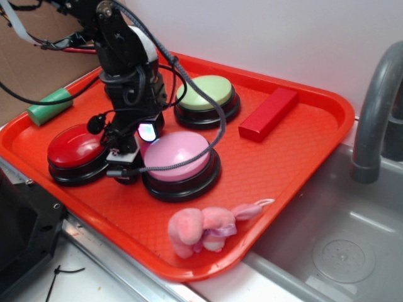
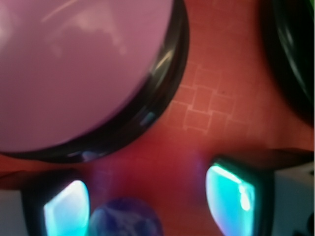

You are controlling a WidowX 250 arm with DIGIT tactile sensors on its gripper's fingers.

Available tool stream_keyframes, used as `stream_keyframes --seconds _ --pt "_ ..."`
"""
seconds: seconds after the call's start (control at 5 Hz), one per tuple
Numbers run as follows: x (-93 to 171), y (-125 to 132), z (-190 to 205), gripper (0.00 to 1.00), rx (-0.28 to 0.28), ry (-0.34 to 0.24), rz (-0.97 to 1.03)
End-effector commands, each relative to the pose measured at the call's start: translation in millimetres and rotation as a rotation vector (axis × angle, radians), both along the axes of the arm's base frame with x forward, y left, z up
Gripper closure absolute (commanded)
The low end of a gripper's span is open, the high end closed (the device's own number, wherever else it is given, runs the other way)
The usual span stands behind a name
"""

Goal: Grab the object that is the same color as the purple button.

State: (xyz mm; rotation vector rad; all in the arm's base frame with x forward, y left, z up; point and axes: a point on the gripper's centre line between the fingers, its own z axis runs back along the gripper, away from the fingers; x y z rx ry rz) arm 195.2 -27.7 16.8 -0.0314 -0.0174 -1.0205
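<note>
A small dark purple marbled ball [image 2: 125, 220] lies on the red tray [image 2: 206, 103], at the bottom edge of the wrist view. My gripper [image 2: 147, 204] stands open around it. The ball sits close to the left glowing fingertip [image 2: 66, 209], with a wide gap to the right one [image 2: 229, 196]. In the exterior view the gripper [image 1: 128, 168] is lowered to the tray between the red button [image 1: 77, 151] and the pink-lilac button [image 1: 179, 160]; the ball is hidden there by the arm. The purple button is out of view.
A green button [image 1: 206, 97], a red block [image 1: 269, 113] and a green cylinder [image 1: 50, 106] lie toward the tray's back. A pink plush toy [image 1: 204, 228] lies at the front rim. A sink with a grey faucet [image 1: 374, 107] is to the right.
</note>
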Motion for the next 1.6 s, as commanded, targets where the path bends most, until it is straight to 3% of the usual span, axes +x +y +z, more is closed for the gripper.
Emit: stream_keyframes --seconds 0.0,0.6,0.8,1.0,1.2,1.4 --pt "1.1 3.5 1.5 1.0 -0.003 -0.012 -0.01" --pt "5.1 5.9 17.1 1.0 -0.002 0.019 0.041" --pt "14.6 3.4 44.5 1.0 0.004 -0.002 0.143" --pt "25.5 -6.1 65.5 1.0 -0.042 0.029 0.253" --pt "30.4 -2.6 82.8 1.0 -0.03 0.015 0.463" --pt "41.0 13.1 112.6 1.0 0.024 0.014 0.695"
